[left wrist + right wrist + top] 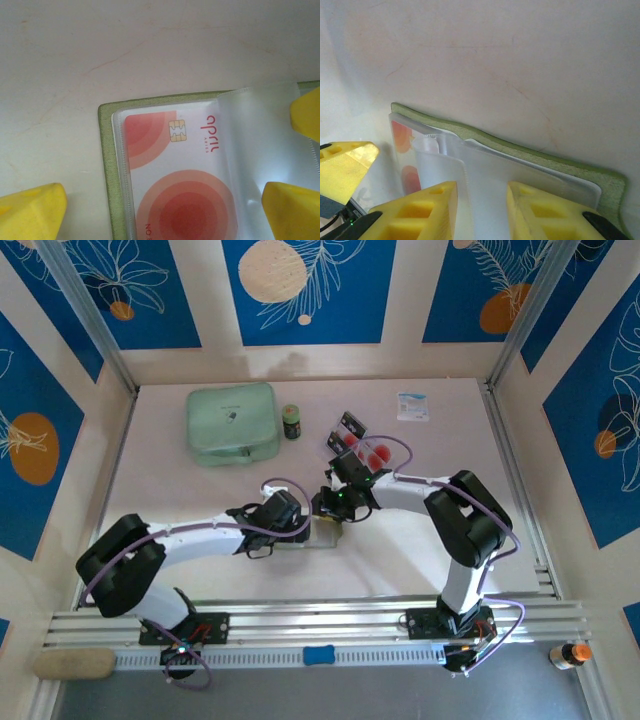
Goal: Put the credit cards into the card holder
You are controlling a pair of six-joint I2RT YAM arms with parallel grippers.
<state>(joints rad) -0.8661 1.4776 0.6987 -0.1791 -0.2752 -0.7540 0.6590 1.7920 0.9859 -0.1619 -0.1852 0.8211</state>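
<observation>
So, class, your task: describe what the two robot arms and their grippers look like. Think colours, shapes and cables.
The left arm and right arm are built from white links joined by bulky black joint housings, with purple cables looping along them. The left gripper and right gripper have chunky yellow fingers, with rectangular recesses moulded into the right one's.

I noted the card holder (530,155) lying open on the table (495,50), 1 credit card (401,135) showing under its clear sleeves (485,170). The right gripper (481,195) stood over the sleeves, yellow fingers (420,210) slightly parted.
</observation>
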